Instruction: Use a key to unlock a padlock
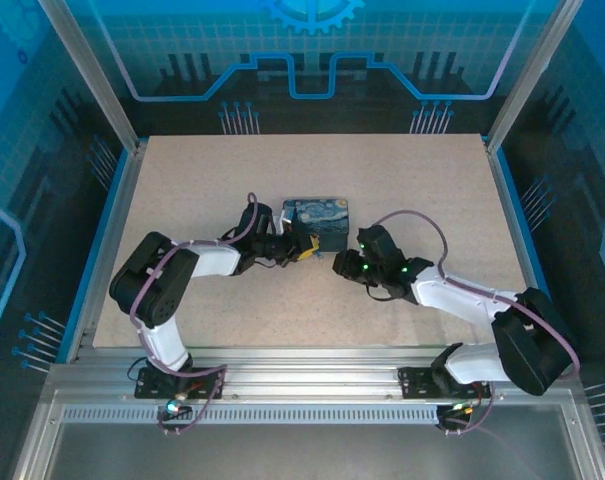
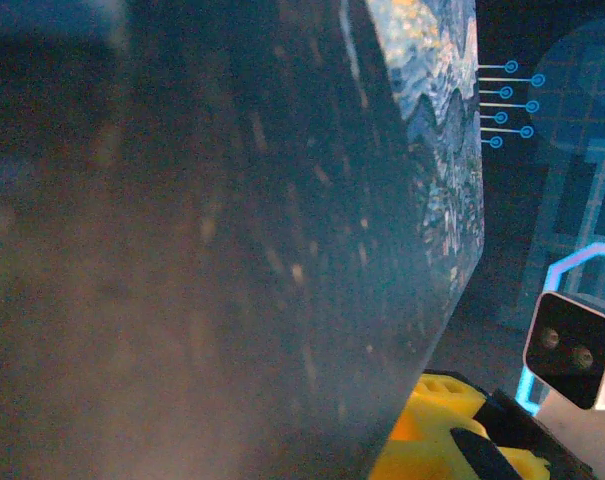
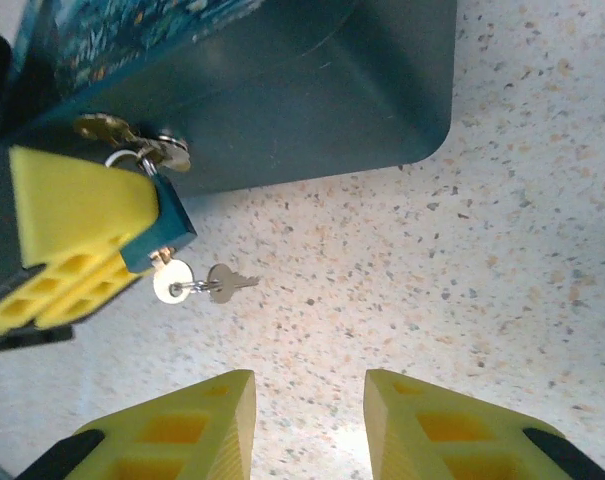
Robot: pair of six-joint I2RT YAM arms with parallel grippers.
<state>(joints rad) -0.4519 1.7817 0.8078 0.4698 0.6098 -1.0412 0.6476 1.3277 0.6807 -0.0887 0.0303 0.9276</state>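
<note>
Speckled beige table [image 1: 432, 200], aluminium frame [image 1: 312, 385], blue printed walls [image 1: 312, 60]. Mid-table a tin [image 1: 317, 220], key [image 3: 229, 283] just beside. Against it left gripper [image 1: 304, 247] clenched, hold unclear; right gripper [image 3: 310, 388] released.

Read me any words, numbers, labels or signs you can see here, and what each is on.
No readable text anywhere.
Tin box: a painted night sky, no lettering visible.
Backdrop: a gear emblem, no words.
Key: any stamp is too small to tell.
</note>
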